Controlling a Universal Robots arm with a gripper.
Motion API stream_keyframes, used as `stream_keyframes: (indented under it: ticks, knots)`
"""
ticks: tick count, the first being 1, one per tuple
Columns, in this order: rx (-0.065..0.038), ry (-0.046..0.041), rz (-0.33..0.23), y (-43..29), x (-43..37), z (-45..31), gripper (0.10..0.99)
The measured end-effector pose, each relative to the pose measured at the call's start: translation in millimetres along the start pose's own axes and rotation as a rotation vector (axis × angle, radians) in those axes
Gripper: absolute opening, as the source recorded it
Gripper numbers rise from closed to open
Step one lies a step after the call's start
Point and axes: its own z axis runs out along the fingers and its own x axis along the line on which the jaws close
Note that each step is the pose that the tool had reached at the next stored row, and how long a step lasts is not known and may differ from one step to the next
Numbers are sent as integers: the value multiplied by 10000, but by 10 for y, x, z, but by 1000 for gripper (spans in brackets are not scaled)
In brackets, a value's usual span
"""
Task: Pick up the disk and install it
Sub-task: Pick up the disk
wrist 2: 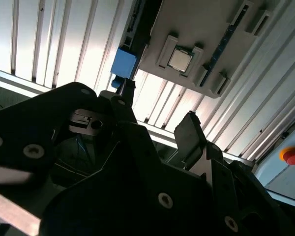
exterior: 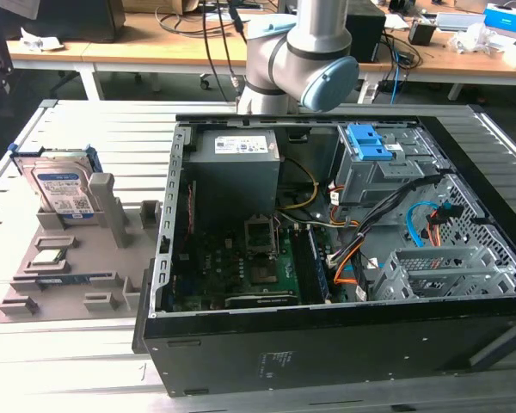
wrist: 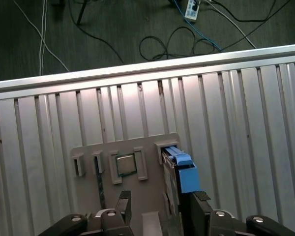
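The disk (exterior: 63, 185) is a silver drive with a white-and-blue label in a bright blue bracket. It stands on edge in a slot of the grey holder tray (exterior: 77, 275) at the exterior view's left. In the first wrist view I look down on the disk's blue-edged top (wrist: 181, 172), well below my gripper (wrist: 162, 201). The gripper's two dark fingers stand apart, open, with nothing between them. In the second wrist view the blue bracket (wrist 2: 124, 61) shows beyond the gripper (wrist 2: 157, 103).
An open computer case (exterior: 168, 258) lies right of the tray, with a blue-latched drive bay (exterior: 370, 142) and a metal cage (exterior: 439, 267). A small silver chip (wrist: 126, 164) sits in the tray. The arm (exterior: 301, 52) rises behind the case. Cables lie on the floor.
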Motion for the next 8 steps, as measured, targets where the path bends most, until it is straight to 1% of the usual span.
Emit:
stream_keyframes:
  ticks: [6, 8]
  knots:
    - [-3, 3, -115, -83, -68, -1, 600]
    - [-4, 4, -137, -101, -79, -1, 600]
